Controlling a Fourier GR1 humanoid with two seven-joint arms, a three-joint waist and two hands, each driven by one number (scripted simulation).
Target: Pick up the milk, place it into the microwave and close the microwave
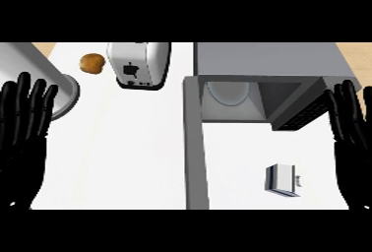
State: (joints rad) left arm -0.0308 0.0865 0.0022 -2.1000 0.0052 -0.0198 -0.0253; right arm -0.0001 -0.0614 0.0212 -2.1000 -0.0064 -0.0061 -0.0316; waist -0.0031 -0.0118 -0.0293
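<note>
White, blue-trimmed boxy milk carton [283, 180] lies near right: likely light, stiff, slick; grasp its flat sides. Left hand [22, 118] and right hand [352, 123] spread, empty.

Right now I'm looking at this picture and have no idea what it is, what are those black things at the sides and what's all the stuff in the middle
This single picture is taken from the robot's head, looking steeply down at a white kitchen counter. The black shapes are the robot's own hands. Its left hand shows at the left edge and its right hand at the right edge. Both are open, fingers pointing up, resting, and neither holds anything.

On the counter, the small carton near the lower right is the milk, standing by itself. Above it is the grey microwave, its door swung open toward the camera, with a round plate visible inside. At the top sit a toaster and, beside it, a small brown round item, perhaps food. A grey rounded object shows partly behind the left hand; I can't tell what it is.
</note>
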